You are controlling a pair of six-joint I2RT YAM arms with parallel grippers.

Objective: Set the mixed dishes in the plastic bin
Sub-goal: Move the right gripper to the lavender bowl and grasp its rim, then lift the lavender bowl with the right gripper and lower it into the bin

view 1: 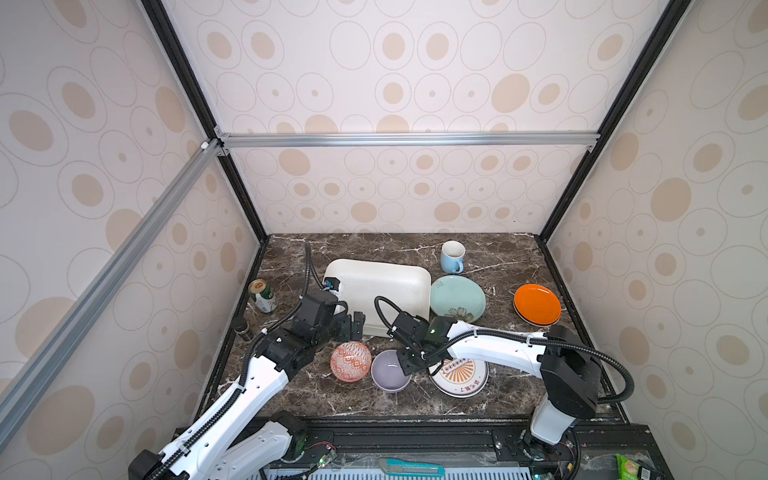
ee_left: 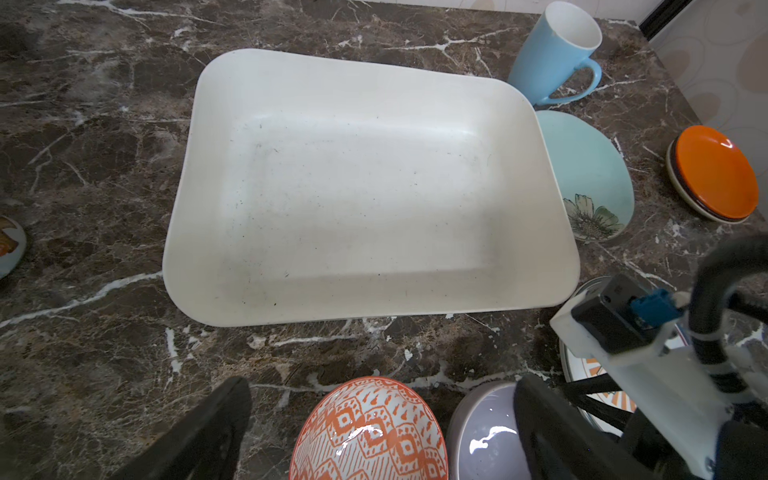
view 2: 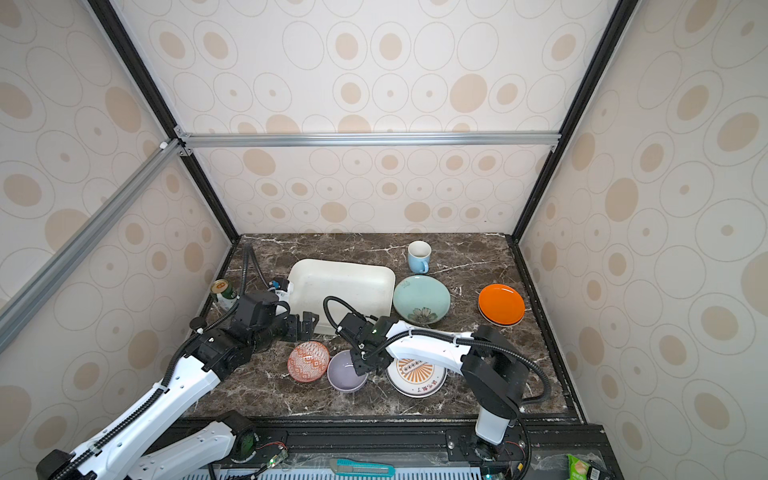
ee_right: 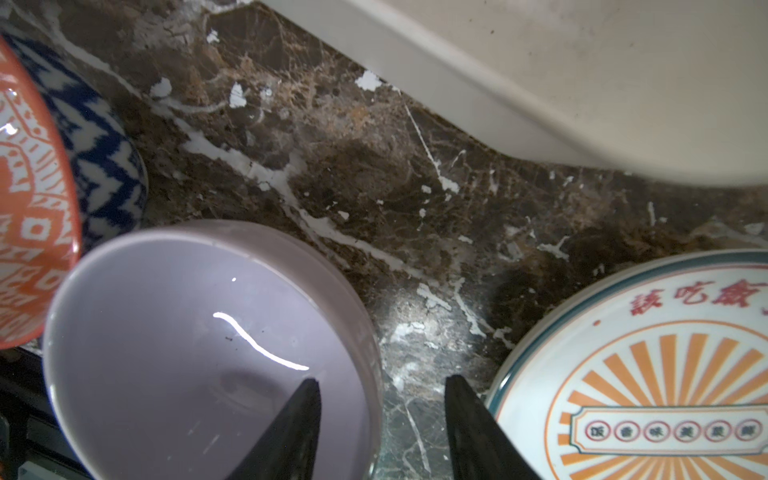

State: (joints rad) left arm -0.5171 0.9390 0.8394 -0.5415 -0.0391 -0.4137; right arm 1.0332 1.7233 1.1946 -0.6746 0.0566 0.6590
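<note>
The white plastic bin (view 1: 386, 286) (ee_left: 365, 187) lies empty mid-table. In front of it sit a red-white patterned bowl (view 1: 350, 360), a lavender bowl (view 1: 388, 372) (ee_right: 187, 353) and an orange-sunburst plate (view 1: 461, 378) (ee_right: 648, 374). My right gripper (view 1: 409, 365) (ee_right: 382, 380) is open and straddles the lavender bowl's rim. One finger is inside the bowl, the other outside it beside the sunburst plate. My left gripper (view 1: 353, 326) (ee_left: 382, 384) hangs wide open and holds nothing, between the bin's near edge and the red-white bowl (ee_left: 370, 432). Right of the bin are a light-blue mug (view 1: 452, 257), a teal floral plate (view 1: 457, 297) and an orange plate (view 1: 537, 304).
A green drink can (view 1: 262, 295) and a small dark jar (view 1: 242, 326) stand at the table's left edge. The orange plate rests on another plate. A teal utility knife (view 1: 411, 467) lies on the front rail. Patterned walls close in three sides.
</note>
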